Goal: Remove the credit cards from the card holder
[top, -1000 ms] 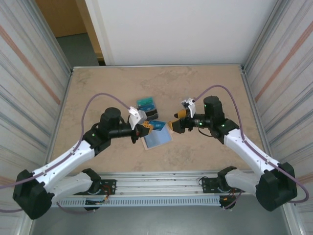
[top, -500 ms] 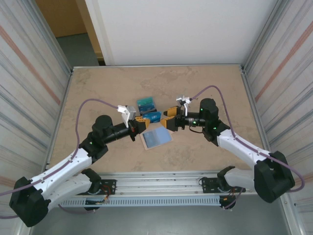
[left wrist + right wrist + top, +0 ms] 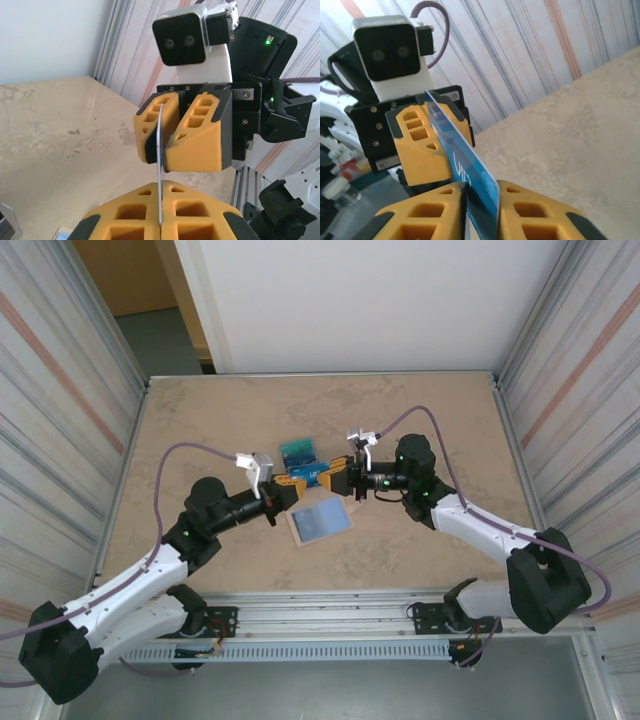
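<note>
I have the left hand (image 3: 296, 483) clamped shut on one end of a thin, glossy blue credit card (image 3: 470, 170). The right hand (image 3: 335, 478) faces it fingertip to fingertip, its blocky yellow fingers (image 3: 197, 132) with hollow cells closing around the opposite end, so the stiff card spans edge-up between the two above the table (image 3: 220, 420). The card holder (image 3: 320, 520), a flat rectangle showing its pale blue face, lies on the mottled beige table just to the near side of both hands, and the stack of loose credit cards (image 3: 298, 452), teal on top, sits just beyond the left hand.
</note>
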Tool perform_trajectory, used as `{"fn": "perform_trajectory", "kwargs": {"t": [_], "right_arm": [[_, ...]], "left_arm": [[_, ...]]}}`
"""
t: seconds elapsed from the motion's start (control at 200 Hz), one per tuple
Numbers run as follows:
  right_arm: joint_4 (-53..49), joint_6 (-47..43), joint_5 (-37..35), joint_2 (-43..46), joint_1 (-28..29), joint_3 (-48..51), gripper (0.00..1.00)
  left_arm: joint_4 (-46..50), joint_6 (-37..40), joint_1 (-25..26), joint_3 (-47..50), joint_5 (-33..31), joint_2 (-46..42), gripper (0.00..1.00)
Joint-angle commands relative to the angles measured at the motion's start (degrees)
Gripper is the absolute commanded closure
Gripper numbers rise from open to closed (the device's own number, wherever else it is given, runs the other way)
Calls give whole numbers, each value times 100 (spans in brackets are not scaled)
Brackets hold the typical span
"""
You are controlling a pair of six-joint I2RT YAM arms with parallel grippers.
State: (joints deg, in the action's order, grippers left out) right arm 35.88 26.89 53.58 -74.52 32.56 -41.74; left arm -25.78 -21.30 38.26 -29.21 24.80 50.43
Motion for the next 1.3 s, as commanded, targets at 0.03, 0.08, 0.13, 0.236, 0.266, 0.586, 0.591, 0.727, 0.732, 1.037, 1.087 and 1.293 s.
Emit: {"fn": "perform_trajectory", "kwargs": {"t": [0.03, 0.08, 0.13, 0.236, 0.266, 0.586, 0.591, 0.727, 0.732, 1.037, 1.087, 1.293], "right_arm": [[186, -14, 282, 178, 53, -150, 89], [107, -84, 295, 230, 67, -142, 94], [-81, -206, 289, 315, 74, -151, 97], [-1046, -763, 63, 528, 82, -278, 100], [-1399, -959, -28, 591, 84, -338, 100], [-4307, -2521, -700, 869, 110, -1014, 100], [-4317, -2531, -700, 865, 110, -1013, 100], [-4719, -2786, -618, 895, 153, -1136, 100], [-4738, -2790, -611, 895, 158, -1144, 100], [-5253, -3102, -607, 830, 259, -1343, 100], [-5266, -3116, -572, 821, 259, -1360, 100], [-5295, -3172, -549, 781, 258, -1419, 99]], "left_arm": [[-323, -102, -16, 58, 65, -51, 100], [-289, -97, -19, 39, 74, -45, 100], [-168, -47, -29, 7, 70, -76, 100], [514, 284, -127, -178, 50, -309, 73], [775, 427, -170, -261, 34, -419, 67], [4037, 2677, -412, -1997, 219, -521, 42], [4081, 2715, -414, -2038, 249, -497, 42], [4819, 3448, -415, -2710, 517, 198, 44], [4837, 3466, -416, -2720, 526, 232, 44], [5389, 3959, -399, -3634, 1712, 1496, 52], [5458, 4038, -398, -3676, 1796, 1613, 55], [5896, 4324, -298, -3890, 2002, 2013, 60]]}}
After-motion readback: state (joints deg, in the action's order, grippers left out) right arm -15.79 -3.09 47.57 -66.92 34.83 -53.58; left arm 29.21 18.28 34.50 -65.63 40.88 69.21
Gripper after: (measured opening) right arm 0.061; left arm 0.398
